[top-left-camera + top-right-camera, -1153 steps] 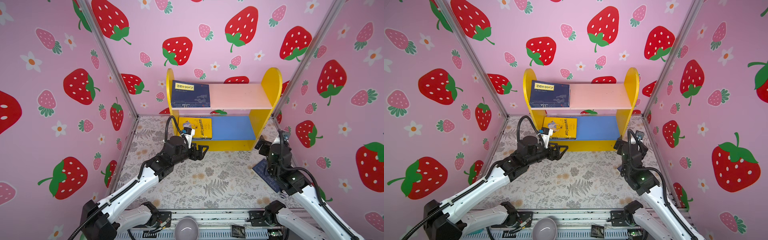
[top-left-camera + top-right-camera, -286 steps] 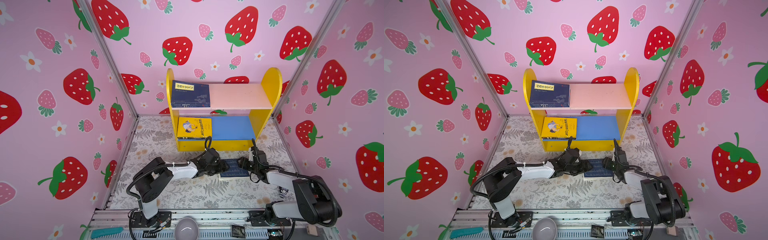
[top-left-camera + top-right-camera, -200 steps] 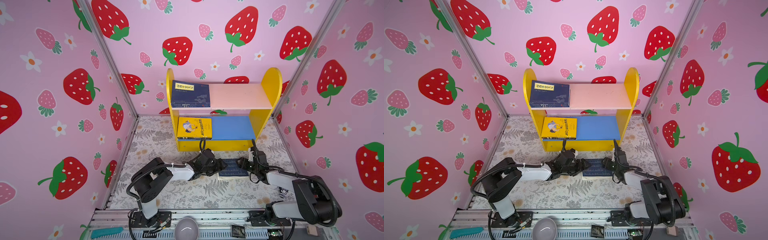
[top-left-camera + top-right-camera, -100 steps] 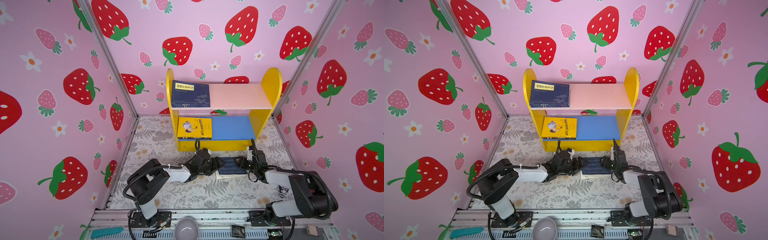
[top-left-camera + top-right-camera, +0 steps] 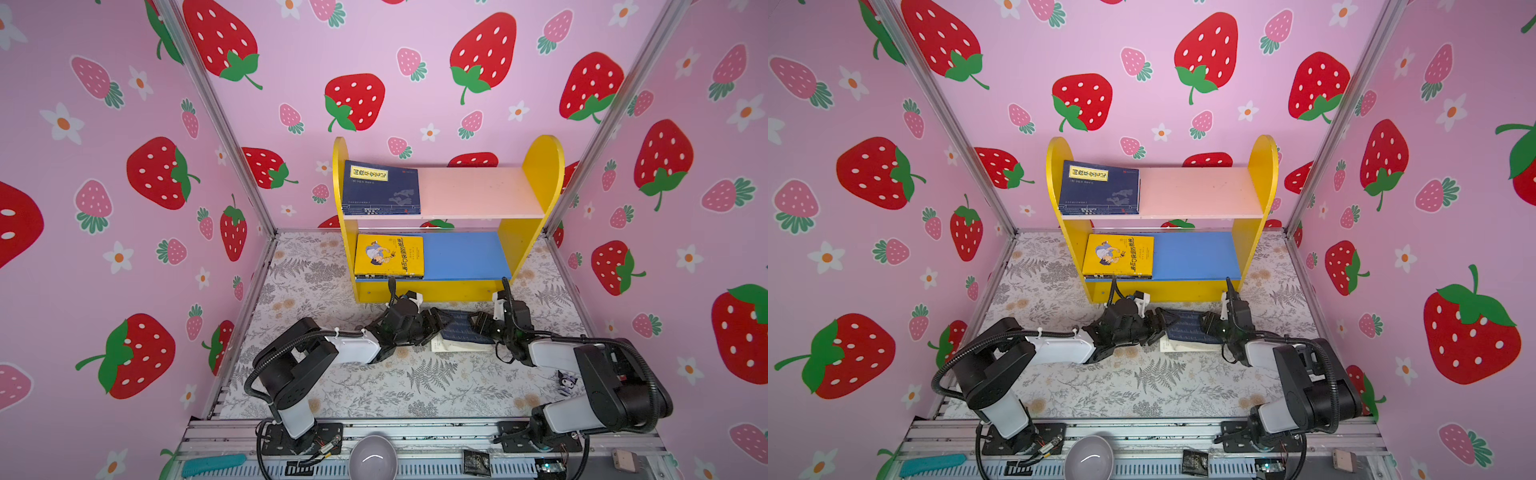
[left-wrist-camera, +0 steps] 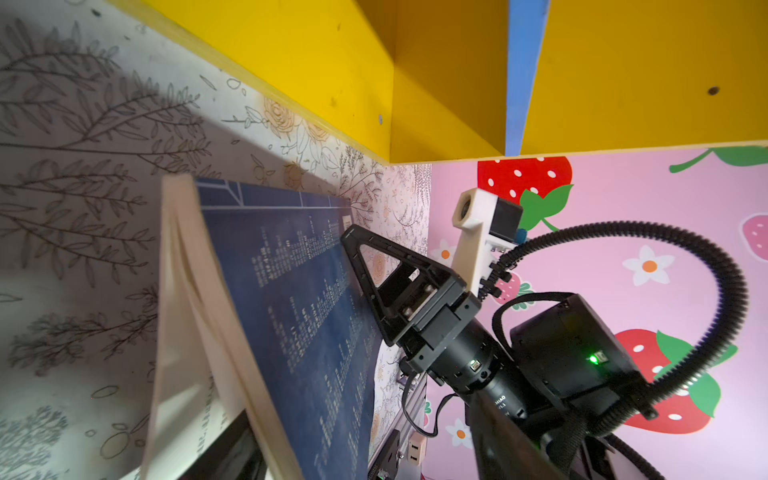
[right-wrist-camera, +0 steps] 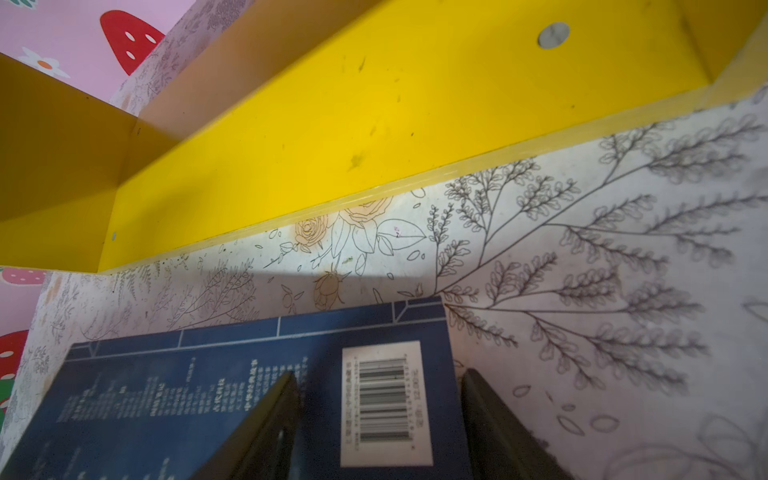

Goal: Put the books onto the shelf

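A navy book [image 5: 459, 328] [image 5: 1185, 328] lies on the floor just before the shelf [image 5: 540, 166] [image 5: 1262, 166]. Its left edge is tilted up, and cream pages [image 6: 183, 291] fan out under the cover [image 6: 291, 311]. My left gripper [image 5: 435, 324] [image 5: 1162, 324] [image 6: 370, 449] is open with that raised edge between its fingers. My right gripper [image 5: 478, 326] [image 5: 1204, 325] [image 7: 380, 415] is open and rests on the book's other end, straddling the barcode [image 7: 384, 399]. Another navy book [image 5: 380, 187] lies on the pink upper board. A yellow book [image 5: 388, 255] lies on the blue lower board.
The shelf's yellow base [image 7: 332, 124] stands close behind the floor book. On the front rail are a grey bowl [image 5: 372, 457], a teal tool [image 5: 214, 463] and a small black packet [image 5: 476, 461]. Strawberry walls close in both sides.
The book and both grippers have slid slightly left and toward the shelf. The book's left edge has risen and its pages show. The left jaws have narrowed a little.
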